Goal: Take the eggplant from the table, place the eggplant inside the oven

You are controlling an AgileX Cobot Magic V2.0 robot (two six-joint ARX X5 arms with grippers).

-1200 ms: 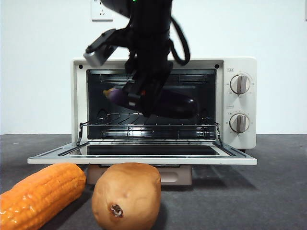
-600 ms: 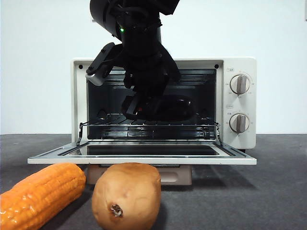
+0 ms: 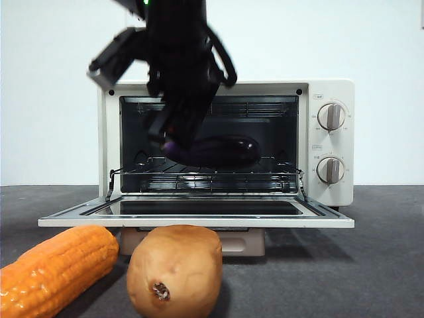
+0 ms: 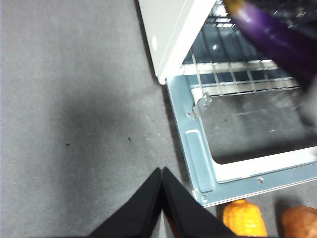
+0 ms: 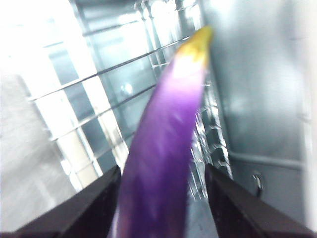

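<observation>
A: Now lower than a second ago: eggplant (image 3: 222, 150) down from mid-cavity to just above the wire rack (image 3: 205, 177), centre of the front frame, inside the oven (image 3: 331, 142). Contact with rack not resolvable.

B: Right gripper (image 5: 161, 193)?

A: Fingers (image 5: 89, 208) spread wide either side of the eggplant (image 5: 168, 139), gap visible on the right side only. Looks released or nearly so. Arm higher in the front frame than half a second ago, so probably retreating.

B: Left gripper (image 4: 161, 193)?

A: Fingers pressed together, nothing held, hanging over bare counter (image 4: 74, 99) beside the open door (image 4: 198, 163).

B: Meaning?

A: Placement essentially done. Corn (image 3: 56, 268) and potato (image 3: 175, 271) untouched, lower left.
</observation>
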